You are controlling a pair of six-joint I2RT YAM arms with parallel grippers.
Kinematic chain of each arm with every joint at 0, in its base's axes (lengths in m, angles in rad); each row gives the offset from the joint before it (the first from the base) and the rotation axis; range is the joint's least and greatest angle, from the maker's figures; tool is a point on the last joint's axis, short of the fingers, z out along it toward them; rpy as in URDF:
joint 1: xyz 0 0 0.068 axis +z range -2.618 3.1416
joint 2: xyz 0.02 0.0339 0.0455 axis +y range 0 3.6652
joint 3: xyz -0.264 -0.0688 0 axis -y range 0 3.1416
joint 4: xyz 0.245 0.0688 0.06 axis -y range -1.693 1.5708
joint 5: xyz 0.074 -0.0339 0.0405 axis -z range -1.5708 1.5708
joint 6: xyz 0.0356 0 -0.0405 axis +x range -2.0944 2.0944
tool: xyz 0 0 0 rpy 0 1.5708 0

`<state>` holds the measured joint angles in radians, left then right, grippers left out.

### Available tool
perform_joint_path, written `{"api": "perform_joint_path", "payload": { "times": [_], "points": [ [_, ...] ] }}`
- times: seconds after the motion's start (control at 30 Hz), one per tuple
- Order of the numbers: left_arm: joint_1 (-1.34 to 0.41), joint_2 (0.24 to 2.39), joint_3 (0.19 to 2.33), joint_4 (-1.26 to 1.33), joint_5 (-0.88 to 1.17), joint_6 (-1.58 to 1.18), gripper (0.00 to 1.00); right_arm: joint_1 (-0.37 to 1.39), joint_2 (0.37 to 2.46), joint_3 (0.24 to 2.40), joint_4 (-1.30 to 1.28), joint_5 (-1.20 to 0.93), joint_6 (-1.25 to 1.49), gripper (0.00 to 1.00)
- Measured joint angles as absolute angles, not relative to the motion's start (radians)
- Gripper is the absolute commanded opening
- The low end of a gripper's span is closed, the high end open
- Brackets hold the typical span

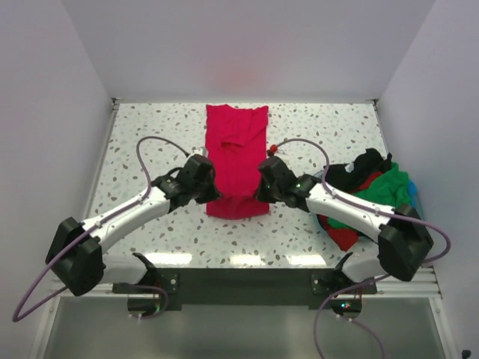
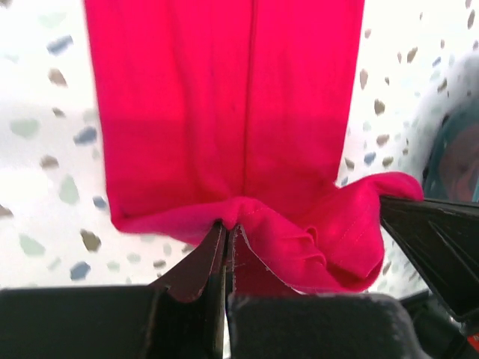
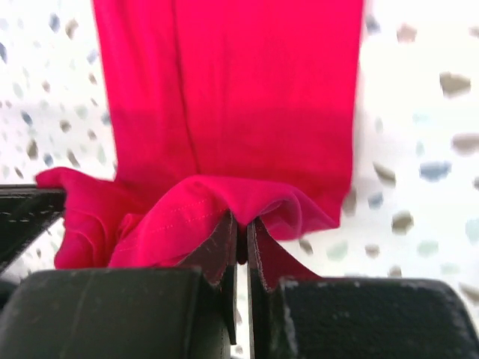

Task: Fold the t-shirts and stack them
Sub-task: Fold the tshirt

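A bright crimson-red t-shirt (image 1: 236, 153) lies folded into a long narrow strip down the middle of the speckled table. My left gripper (image 1: 212, 196) is shut on its near left hem corner (image 2: 247, 213). My right gripper (image 1: 261, 193) is shut on its near right hem corner (image 3: 224, 198). Both hold the near hem bunched and lifted a little off the table. A heap of green, red and black t-shirts (image 1: 367, 191) lies at the right edge, behind my right arm.
A light blue basket (image 1: 414, 196) peeks out from under the heap at the far right. White walls close in the table on the left, back and right. The opposite gripper's dark body shows at the edge of each wrist view.
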<state>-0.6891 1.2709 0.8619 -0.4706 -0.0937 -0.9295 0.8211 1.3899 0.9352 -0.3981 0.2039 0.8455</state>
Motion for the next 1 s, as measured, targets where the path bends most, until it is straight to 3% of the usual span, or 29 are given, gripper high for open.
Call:
{"api": "perform_joint_path", "payload": {
  "times": [0.27,0.57,1.0],
  "points": [
    [-0.549,1.496,1.072,-0.430,-0.154,-0.841,0.00,0.696,1.622,1.248,-0.365,0.196,0.708,0.00],
    [-0.507,1.712,1.318,-0.397,-0.191,-0.817,0.00,0.617,1.845,1.455,-0.372,0.181,0.668,0.00],
    [-0.448,1.836,1.353,-0.402,-0.242,-0.817,0.00,0.578,2.007,1.580,-0.413,0.166,0.666,0.00]
  ]
}}
